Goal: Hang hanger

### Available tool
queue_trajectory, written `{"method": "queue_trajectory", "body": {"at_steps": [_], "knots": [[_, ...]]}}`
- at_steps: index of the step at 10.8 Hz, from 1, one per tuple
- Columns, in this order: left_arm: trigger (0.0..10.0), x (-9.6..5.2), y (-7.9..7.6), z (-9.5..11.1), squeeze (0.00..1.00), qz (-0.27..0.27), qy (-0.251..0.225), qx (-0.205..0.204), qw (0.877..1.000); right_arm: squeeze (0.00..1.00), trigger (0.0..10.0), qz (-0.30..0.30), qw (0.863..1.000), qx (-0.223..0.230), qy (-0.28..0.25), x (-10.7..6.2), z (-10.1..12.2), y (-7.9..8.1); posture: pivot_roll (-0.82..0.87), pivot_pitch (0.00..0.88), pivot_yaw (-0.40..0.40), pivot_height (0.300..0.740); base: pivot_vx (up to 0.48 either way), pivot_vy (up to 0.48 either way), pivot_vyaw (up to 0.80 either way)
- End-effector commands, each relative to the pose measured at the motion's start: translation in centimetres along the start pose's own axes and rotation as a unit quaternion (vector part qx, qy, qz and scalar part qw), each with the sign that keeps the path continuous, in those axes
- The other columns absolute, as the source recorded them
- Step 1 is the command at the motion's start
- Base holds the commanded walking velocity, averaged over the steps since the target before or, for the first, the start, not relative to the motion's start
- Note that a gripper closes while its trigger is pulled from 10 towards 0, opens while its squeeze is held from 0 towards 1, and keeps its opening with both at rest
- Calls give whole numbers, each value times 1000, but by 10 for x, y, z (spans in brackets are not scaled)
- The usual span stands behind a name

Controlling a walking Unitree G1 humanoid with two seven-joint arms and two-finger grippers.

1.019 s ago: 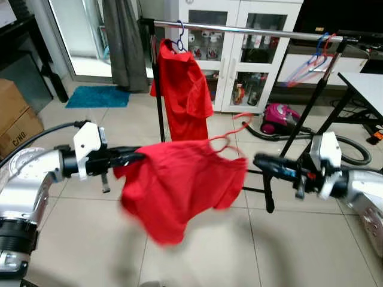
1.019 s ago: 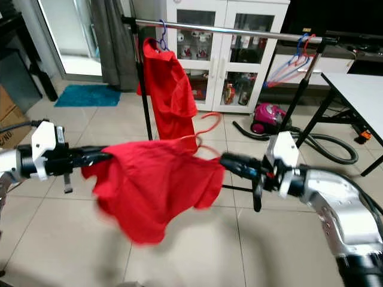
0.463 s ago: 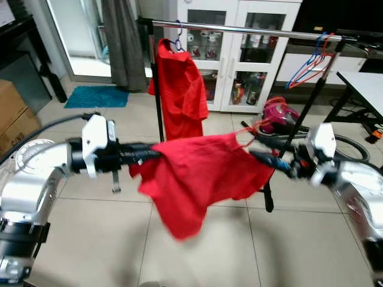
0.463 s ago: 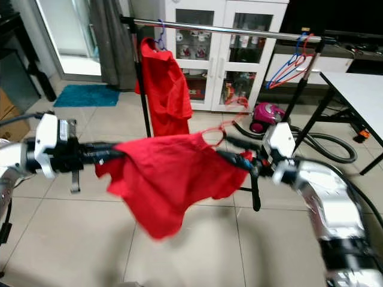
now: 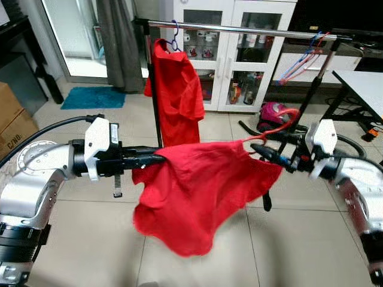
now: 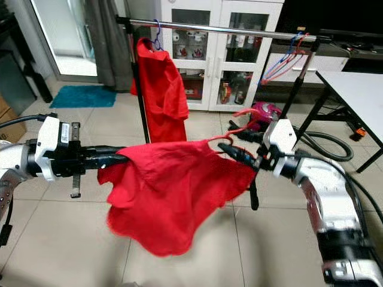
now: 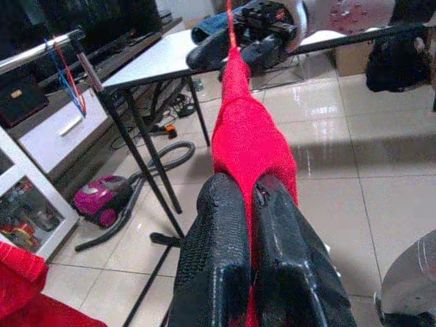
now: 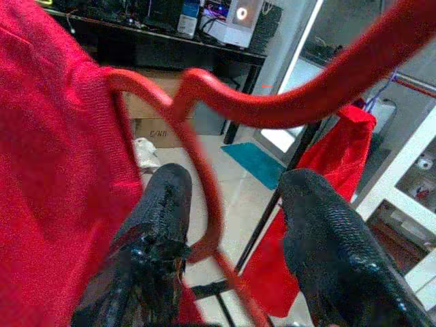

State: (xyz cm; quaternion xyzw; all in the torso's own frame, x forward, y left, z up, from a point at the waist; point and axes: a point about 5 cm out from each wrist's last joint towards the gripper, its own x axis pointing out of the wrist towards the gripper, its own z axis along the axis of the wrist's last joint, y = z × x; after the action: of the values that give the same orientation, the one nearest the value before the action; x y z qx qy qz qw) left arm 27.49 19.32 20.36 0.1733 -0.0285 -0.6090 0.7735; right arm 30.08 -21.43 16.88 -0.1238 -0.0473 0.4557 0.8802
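In front of the silver clothes rail (image 5: 239, 28), the left gripper (image 5: 157, 159) clenches one end of the loose red shirt (image 5: 197, 188) while the right gripper (image 5: 267, 153), fingers apart, straddles its red wire hanger (image 5: 272, 131); a cardboard box (image 5: 13, 121) reads "C/NO".

Red hanger (image 8: 272, 95): most of frame buried in red shirt (image 5: 197, 185), only hook + neck show.
Left claw (image 7: 252, 225) fingertips sunk in shirt fabric, pinch pt hidden.
Right claw (image 8: 231, 225): fingers apart around hanger wire, contact w/ it unclear.
Cabinet (image 5: 239, 54) contents too small to ID.
White counter (image 5: 365, 89) cut by right edge.
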Motion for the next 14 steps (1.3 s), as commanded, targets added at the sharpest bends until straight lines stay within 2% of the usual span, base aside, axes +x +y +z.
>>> {"method": "queue_trajectory", "body": {"at_steps": [1, 2, 3, 4, 8, 14], "knots": [[0, 1, -3, 5, 0, -18, -3, 5, 1000, 0, 10000, 2, 1000, -5, 7, -2, 0, -4, 55, 0, 1, 740, 0, 0, 0], [0, 0, -3, 6, 0, -20, -2, 5, 1000, 0, 10000, 30, 999, 16, -13, -1, 4, -3, 55, 0, 1, 740, 0, 0, 0], [0, 0, -3, 6, 0, -20, -1, 4, 1000, 0, 5490, 49, 998, 26, -20, -1, 6, -1, 60, 0, 0, 740, 0, 0, 0], [0, -1, -2, 5, 0, -13, 1, 6, 1000, 0, 0, 107, 993, 53, -17, -4, 7, 7, 60, 0, -2, 740, 0, 0, 0], [0, -11, 10, 3, 0, 29, 7, 11, 1000, 0, 0, 191, 977, 97, 5, -17, 7, 21, 54, 0, -3, 740, 0, 0, 0], [0, -15, 17, 0, 0, 60, 7, 8, 998, 0, 0, 192, 975, 108, 0, -17, 12, 22, 51, 0, -5, 740, 0, 0, 0]]}}
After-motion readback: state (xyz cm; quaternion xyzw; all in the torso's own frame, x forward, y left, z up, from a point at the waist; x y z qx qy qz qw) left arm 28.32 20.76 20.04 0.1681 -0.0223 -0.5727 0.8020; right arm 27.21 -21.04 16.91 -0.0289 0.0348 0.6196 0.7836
